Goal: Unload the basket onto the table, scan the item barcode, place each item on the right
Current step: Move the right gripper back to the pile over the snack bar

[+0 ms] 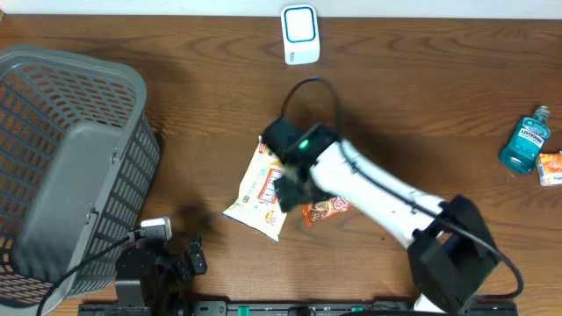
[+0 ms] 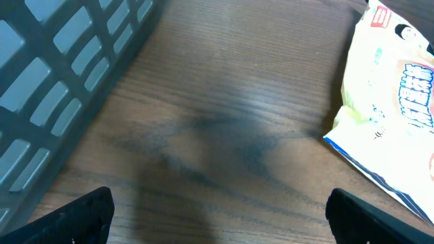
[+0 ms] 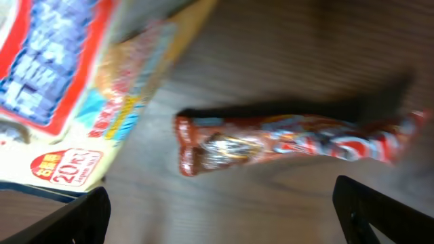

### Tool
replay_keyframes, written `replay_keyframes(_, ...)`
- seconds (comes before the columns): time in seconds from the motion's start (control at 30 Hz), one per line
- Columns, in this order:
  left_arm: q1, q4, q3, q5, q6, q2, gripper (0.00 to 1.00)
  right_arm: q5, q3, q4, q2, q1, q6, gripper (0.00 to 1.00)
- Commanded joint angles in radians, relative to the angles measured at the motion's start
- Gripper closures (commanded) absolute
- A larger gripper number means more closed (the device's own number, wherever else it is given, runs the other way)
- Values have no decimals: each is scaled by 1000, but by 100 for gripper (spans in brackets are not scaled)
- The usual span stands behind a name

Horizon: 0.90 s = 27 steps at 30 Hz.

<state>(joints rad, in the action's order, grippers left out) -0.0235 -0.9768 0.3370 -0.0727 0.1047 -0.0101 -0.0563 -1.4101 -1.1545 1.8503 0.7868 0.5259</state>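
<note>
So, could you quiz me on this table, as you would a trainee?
1. True or false: the red foil-wrapped snack stick lies on the brown wooden table, gripped by nothing.
2. Which is near the table's right edge? A) grey plastic mesh basket B) blue plastic mouthwash bottle C) pale snack bag
3. Fill in: the right pincer hangs over that stick with jaws ____.
Key: 1 true; 2 B; 3 open.

From overhead the right arm (image 1: 369,189) covers part of the snack bag (image 1: 255,197) and of the red wrapper (image 1: 327,209). At the tabletop's (image 1: 439,88) right edge an orange box (image 1: 551,168) runs out of view. In the right wrist view the wrapper's print is too blurred to read.
</note>
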Motion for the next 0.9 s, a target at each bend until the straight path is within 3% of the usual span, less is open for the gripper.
replay_keyframes(0.0,0,-14,6,5,2,7,0,-195,57,69,1,108,28,1)
replay_keyframes(0.23,0,-13,6,5,2,7,0,-373,198,210,1,170,84,9)
replay_keyframes(0.53,0,-14,6,5,2,7,0,-292,269,233,1,164,60,13)
replay_keyframes(0.77,0,-13,6,5,2,7,0,-301,348,343,2,163,53,13)
replay_keyframes(0.8,0,-14,6,5,2,7,0,-301,371,372,3,159,52,16)
replay_keyframes(0.87,0,-14,6,5,2,7,0,-285,410,410,5,152,52,48)
